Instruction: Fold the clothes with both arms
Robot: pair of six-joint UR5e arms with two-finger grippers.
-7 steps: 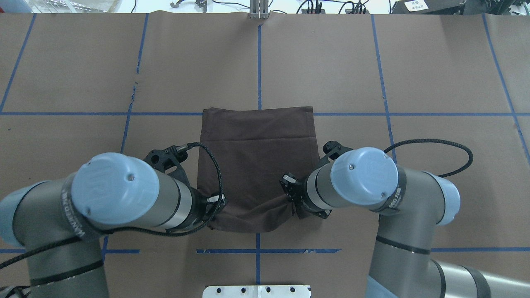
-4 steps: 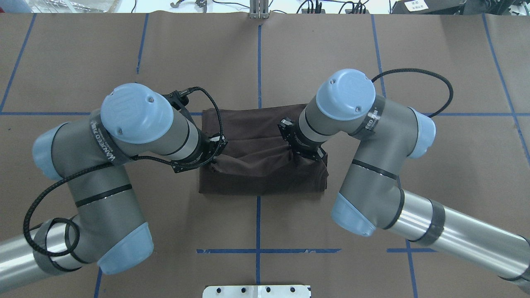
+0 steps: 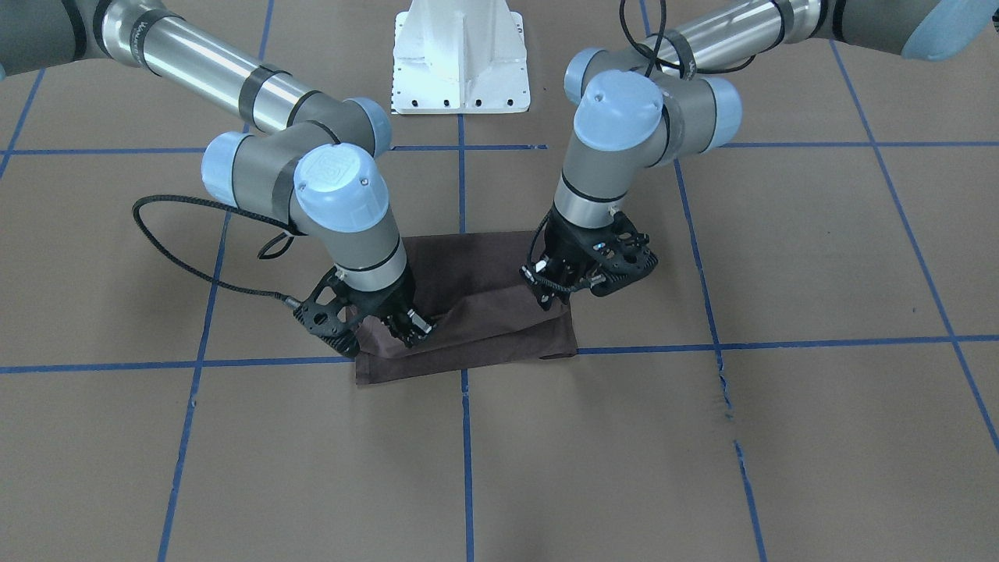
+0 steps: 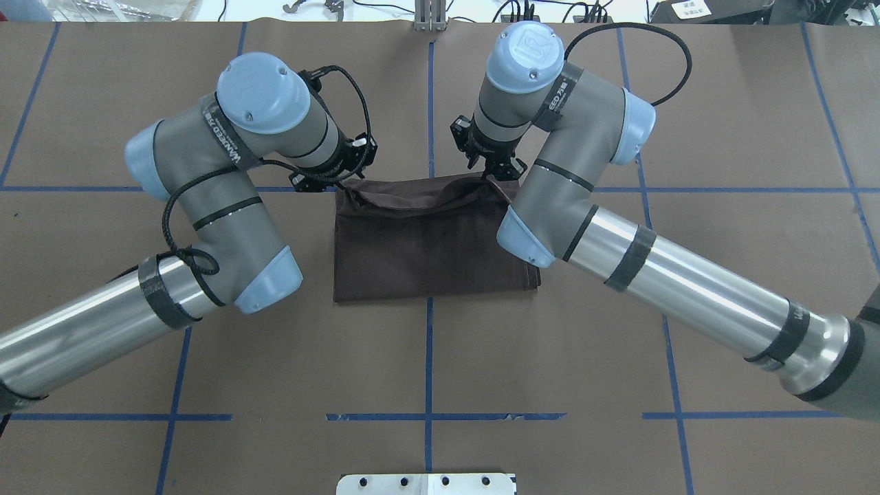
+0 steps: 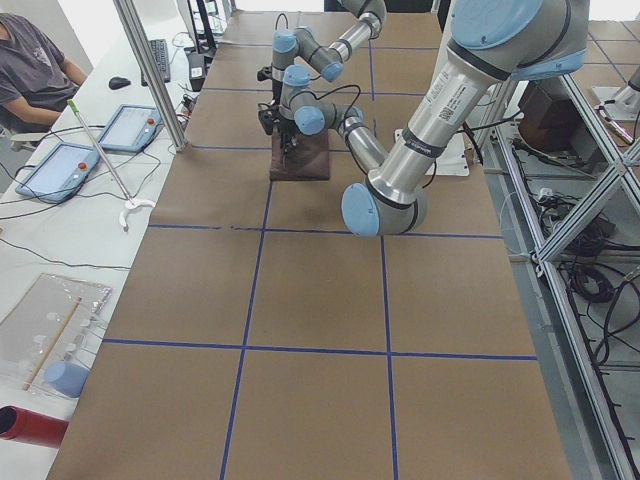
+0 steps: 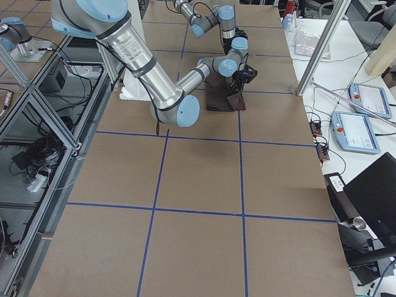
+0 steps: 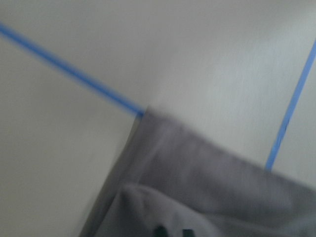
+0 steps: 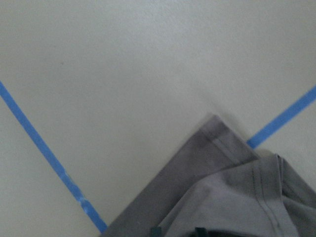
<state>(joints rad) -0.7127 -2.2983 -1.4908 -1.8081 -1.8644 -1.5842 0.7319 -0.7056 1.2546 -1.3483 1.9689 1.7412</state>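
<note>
The dark brown T-shirt (image 4: 433, 254) lies as a folded rectangle at the table's middle, and it also shows in the front view (image 3: 484, 320). My left gripper (image 4: 344, 184) is at its far left corner and starting to open at the top layer's edge, which tents up toward it. My right gripper (image 4: 496, 177) is opening on the same edge at the far right corner. In the front view the left gripper (image 3: 549, 300) is on the right and the right gripper (image 3: 417, 332) on the left. Both wrist views show the fabric (image 7: 207, 187) (image 8: 222, 197) bunched at the fingertips over a lower layer's corner.
Brown paper with blue tape lines (image 4: 427, 416) covers the table. The white pedestal base (image 3: 460, 62) stands at the robot's side. A person (image 5: 35, 60) sits at a side desk with tablets (image 5: 60, 170) beyond the table's far edge.
Both arms have swept away from the robot, carrying the shirt's near edge over to its far edge. The shirt now lies about half as deep.
</note>
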